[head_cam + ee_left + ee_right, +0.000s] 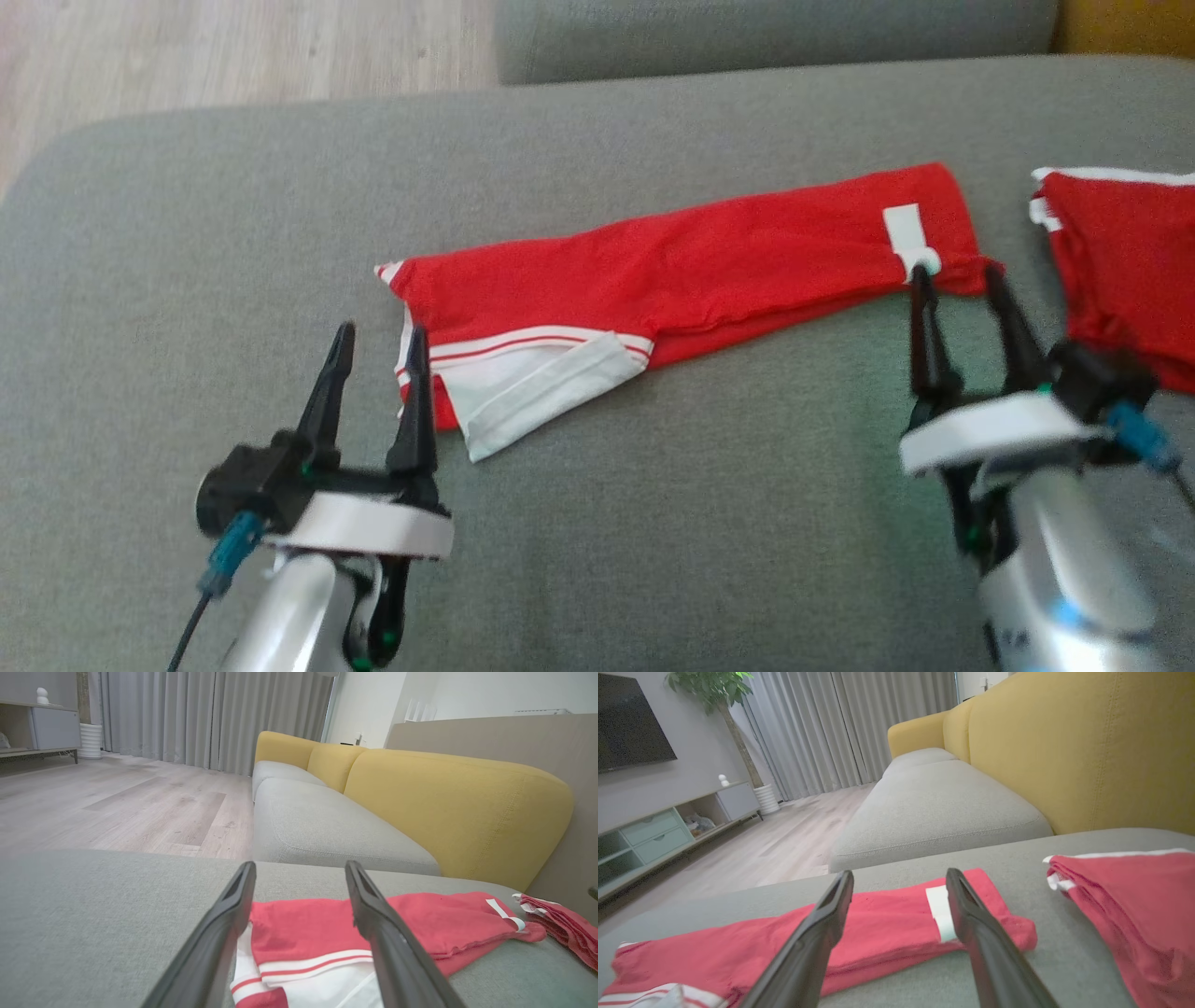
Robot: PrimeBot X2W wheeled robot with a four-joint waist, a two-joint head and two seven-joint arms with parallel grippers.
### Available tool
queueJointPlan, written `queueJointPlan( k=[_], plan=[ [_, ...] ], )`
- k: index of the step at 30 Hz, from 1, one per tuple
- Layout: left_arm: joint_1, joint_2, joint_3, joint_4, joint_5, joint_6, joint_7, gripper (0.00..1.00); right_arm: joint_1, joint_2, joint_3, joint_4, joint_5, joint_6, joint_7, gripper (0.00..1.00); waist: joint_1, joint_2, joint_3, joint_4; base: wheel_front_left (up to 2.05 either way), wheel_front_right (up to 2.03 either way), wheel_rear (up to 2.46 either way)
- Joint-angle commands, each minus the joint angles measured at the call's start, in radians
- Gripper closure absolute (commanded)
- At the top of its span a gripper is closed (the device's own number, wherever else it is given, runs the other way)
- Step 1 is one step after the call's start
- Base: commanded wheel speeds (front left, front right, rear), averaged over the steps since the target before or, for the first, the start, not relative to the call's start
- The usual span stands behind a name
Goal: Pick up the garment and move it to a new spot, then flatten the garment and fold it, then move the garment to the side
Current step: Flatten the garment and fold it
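A red garment (691,266) with white stripes and a white tag lies folded into a long strip across the grey cushion (653,523). Its striped white end is at the left, its tagged end at the right. My left gripper (378,338) is open just before the striped end, and the left wrist view shows that end (303,933) between the two fingers. My right gripper (960,278) is open at the tagged end, fingertips at the cloth's near edge. The right wrist view shows the red strip (887,933) and its white tag (941,912) between the fingers. Nothing is held.
A second folded red garment (1130,271) with white trim lies at the right edge of the cushion. Beyond are another grey seat (327,830), yellow sofa backs (458,807) and wooden floor (117,807).
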Motion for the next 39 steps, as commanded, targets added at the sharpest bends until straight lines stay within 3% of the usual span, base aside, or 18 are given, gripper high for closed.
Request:
queueJointPlan(
  k=[1, 3, 9, 15, 20, 27, 28, 29, 39],
  plan=[
    [-0.059, 0.000, 0.043, -0.026, 0.014, -0.008, -0.009, 0.00, -0.074, 0.007, 0.005, -0.020, -0.026, 0.007, -0.001, 0.00, -0.0001, 0.0000, 0.030, 0.017, 0.00, 0.00, 0.00],
    [-0.077, -0.009, 0.043, -0.023, 0.029, -0.020, -0.009, 0.00, -0.122, 0.007, -0.036, 0.009, -0.073, 0.007, 0.016, 0.00, -0.0001, 0.0000, 0.057, 0.030, 0.00, 0.00, 0.00],
    [-0.130, -0.039, 0.043, -0.012, 0.063, -0.051, -0.009, 0.00, -0.304, 0.007, -0.293, 0.200, -0.215, 0.007, 0.135, 0.00, -0.0001, 0.0000, 0.135, 0.082, 0.00, 0.00, 0.00],
    [-0.152, -0.055, 0.048, -0.007, 0.079, -0.069, -0.009, 0.00, -0.387, 0.002, -0.454, 0.351, -0.368, 0.007, 0.187, 0.00, -0.0001, 0.0000, 0.163, 0.111, 0.00, 0.00, 0.00],
    [-0.163, -0.065, 0.053, -0.010, 0.088, -0.077, -0.009, 0.00, -0.428, -0.005, -0.543, 0.436, -0.468, 0.007, 0.199, 0.00, -0.0001, 0.0000, 0.181, 0.122, 0.00, 0.00, 0.00],
    [-0.170, -0.074, 0.058, -0.011, 0.099, -0.082, -0.010, 0.00, -0.472, -0.006, -0.590, 0.524, -0.539, 0.007, 0.193, 0.00, -0.0001, 0.0000, 0.200, 0.121, 0.00, 0.00, 0.00],
    [-0.170, -0.075, 0.059, -0.011, 0.100, -0.082, -0.010, 0.00, -0.479, -0.008, -0.590, 0.539, -0.544, 0.007, 0.197, 0.39, -0.0001, 0.0000, 0.201, 0.120, 0.00, 0.00, 0.00],
    [-0.171, -0.076, 0.060, -0.011, 0.102, -0.083, -0.010, 0.00, -0.484, -0.010, -0.587, 0.552, -0.549, 0.007, 0.196, 1.00, -0.0001, 0.0000, 0.201, 0.119, 0.00, 0.00, 0.00],
    [-0.154, -0.080, 0.085, -0.002, 0.110, -0.089, -0.010, 0.00, -0.535, -0.063, -0.567, 0.578, -0.510, 0.007, 0.132, 1.00, -0.0001, 0.0000, 0.147, 0.086, 0.00, 0.00, 0.00]
  ],
)
